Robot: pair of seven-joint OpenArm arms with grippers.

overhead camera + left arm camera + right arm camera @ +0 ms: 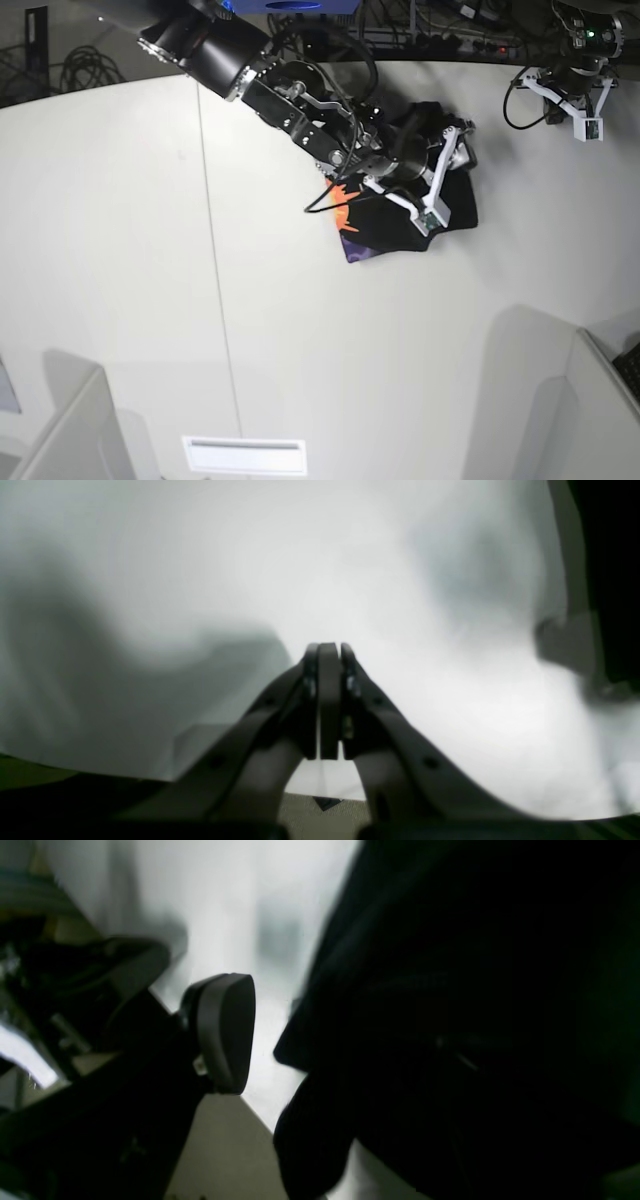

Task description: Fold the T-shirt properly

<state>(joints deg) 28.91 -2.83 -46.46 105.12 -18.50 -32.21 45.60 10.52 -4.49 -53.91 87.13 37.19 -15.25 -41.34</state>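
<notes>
on the white table (pixel 150 250), the right arm (pixel 270 75) reaches in from the upper left, its gripper (pixel 440 165) down on the bunched black t-shirt (pixel 375 235), which lies at the table's upper middle with orange and purple print showing at its left edge. the wrist view shows one pad (pixel 225 1032) bare beside the dark cloth (pixel 450 1015), jaws parted. far right, the left gripper (pixel 328 652) hangs clenched on nothing, well clear of the shirt.
</notes>
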